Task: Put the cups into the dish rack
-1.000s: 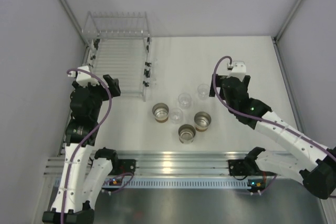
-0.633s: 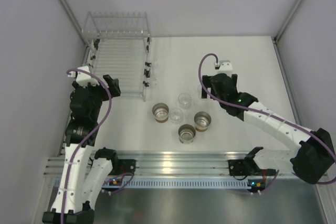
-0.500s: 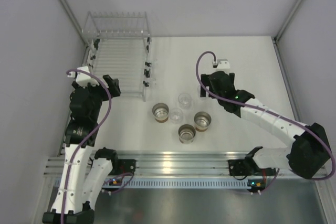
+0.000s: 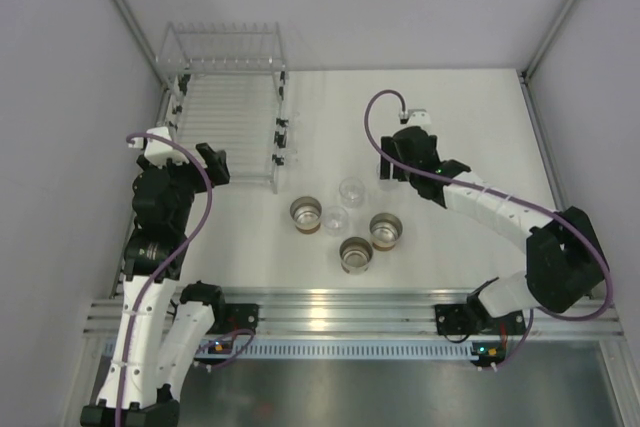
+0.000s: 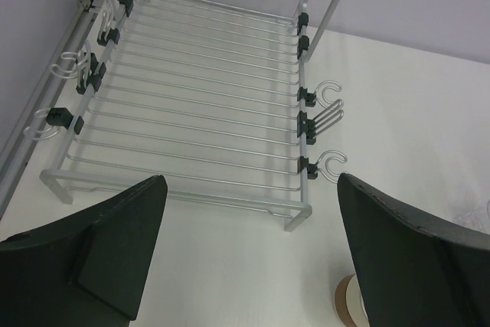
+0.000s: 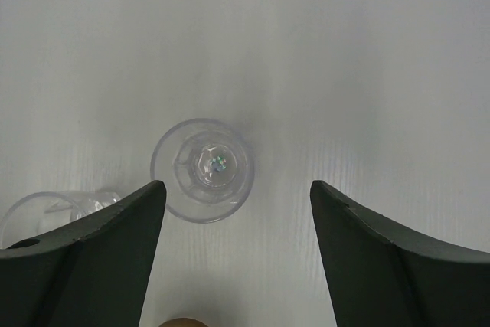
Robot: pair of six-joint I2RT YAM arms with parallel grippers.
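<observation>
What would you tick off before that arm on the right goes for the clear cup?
1. Right end effector open: ok.
2. Clear cup centred between its fingers: not ok, it sits nearer one finger.
3. Cup standing, not toppled: ok.
4. Neighbouring clear cup out of the fingers' way: cannot tell; it lies beside one finger.
5. Rack has free space: ok, nothing in it.
6. Left end effector open: ok.

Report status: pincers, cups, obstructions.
Left pincer open, empty, facing the dish rack. Right pincer open over a clear cup, not touching. Another clear cup close beside it.
</observation>
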